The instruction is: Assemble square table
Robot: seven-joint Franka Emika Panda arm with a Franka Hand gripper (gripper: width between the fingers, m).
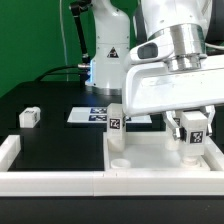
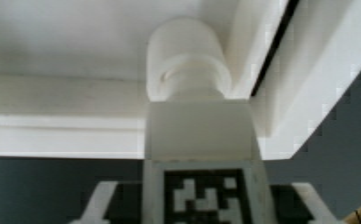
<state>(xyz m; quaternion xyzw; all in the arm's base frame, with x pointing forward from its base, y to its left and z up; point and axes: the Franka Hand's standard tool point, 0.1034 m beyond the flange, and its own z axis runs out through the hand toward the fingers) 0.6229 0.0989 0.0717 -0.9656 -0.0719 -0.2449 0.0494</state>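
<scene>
1. Three white leg blocks showed in the exterior view, each with a black-and-white tag.
2. The held leg (image 1: 193, 126) was at about 4 o'clock in that view. The gripper (image 1: 193, 128) was clamped on it, with one finger on each side.
3. The held leg stood upright over the square slab (image 1: 160, 165), close to the slab's near edge. I could not tell if it touched the slab.
4. In the wrist view, the held leg (image 2: 198, 120) filled the middle. Its round end (image 2: 191, 60) pointed at the white slab (image 2: 70, 40), near a raised edge.
5. The standing leg (image 1: 115, 122) was upright near the middle of the exterior view, at 9 o'clock from the held leg. The two were well apart, with open room between them.
6. The loose leg (image 1: 29, 117) sat alone on the black table (image 1: 55, 138) at 9 o'clock, with lots of free space around it.
7. The marker board (image 1: 85, 115) lay flat between the loose leg and the standing leg.
8. The border wall (image 1: 40, 180) ran along the table edge from 6 to 8 o'clock. The slab lay just beside it.
</scene>
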